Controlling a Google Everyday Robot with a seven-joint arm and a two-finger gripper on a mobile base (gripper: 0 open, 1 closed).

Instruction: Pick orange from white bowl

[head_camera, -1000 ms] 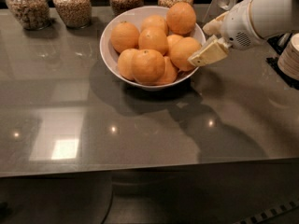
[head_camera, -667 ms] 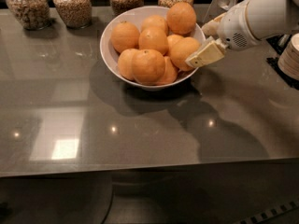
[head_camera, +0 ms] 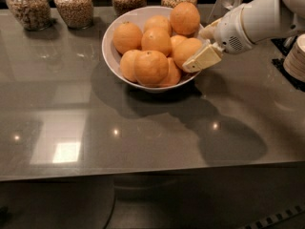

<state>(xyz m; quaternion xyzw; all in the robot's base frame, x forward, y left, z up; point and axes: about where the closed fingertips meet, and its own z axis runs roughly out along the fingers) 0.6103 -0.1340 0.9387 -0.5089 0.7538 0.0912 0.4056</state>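
The wide white bowl [head_camera: 110,51] stands at the back middle of the grey table and holds several oranges. My gripper [head_camera: 194,49] reaches in from the right over the bowl's right rim. It is open, and its jaws straddle the right side of the rightmost orange [head_camera: 186,50]. The near cream finger [head_camera: 204,58] lies against that orange's front right. The far finger [head_camera: 208,31] shows behind it, just right of the top orange [head_camera: 185,18]. The orange rests in the bowl among the others.
Several glass jars of grain [head_camera: 74,5] stand in a row along the table's back edge. A stack of pale cups or plates [head_camera: 296,56] sits at the right edge. The table's front edge [head_camera: 143,173] runs across the lower part of the view.
My gripper has moved slightly left and down, further in around the rightmost orange. The oranges and the bowl have not moved.
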